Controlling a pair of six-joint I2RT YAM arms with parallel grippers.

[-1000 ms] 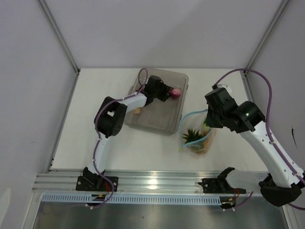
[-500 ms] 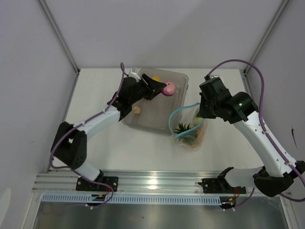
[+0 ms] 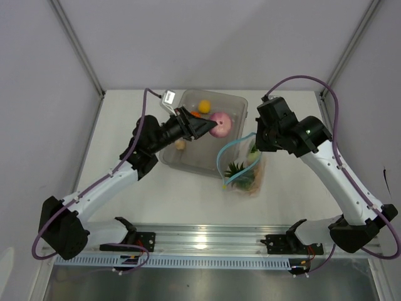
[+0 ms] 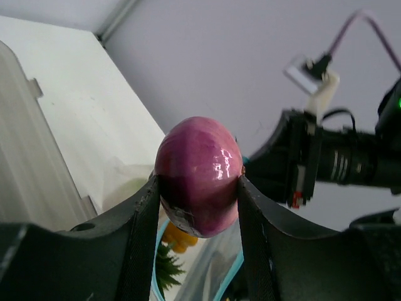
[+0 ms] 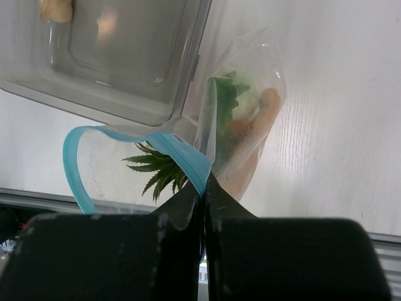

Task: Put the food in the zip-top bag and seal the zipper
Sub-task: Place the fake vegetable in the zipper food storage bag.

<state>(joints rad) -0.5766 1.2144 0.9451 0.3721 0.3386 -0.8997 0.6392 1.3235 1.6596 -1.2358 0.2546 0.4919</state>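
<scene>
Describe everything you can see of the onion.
The onion is a glossy, purple-pink, rounded toy with a darker underside. The left gripper clamps it between its black fingers, one on each side. In the top view it sits over the tray's right side, beside the bag's open mouth.

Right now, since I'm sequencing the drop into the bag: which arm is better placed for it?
Left. The left fingers clamp the purple onion over the tray, close to the open mouth of the zip-top bag. The right fingers are pinched on the zipper, holding that mouth up, so they are occupied.
</scene>
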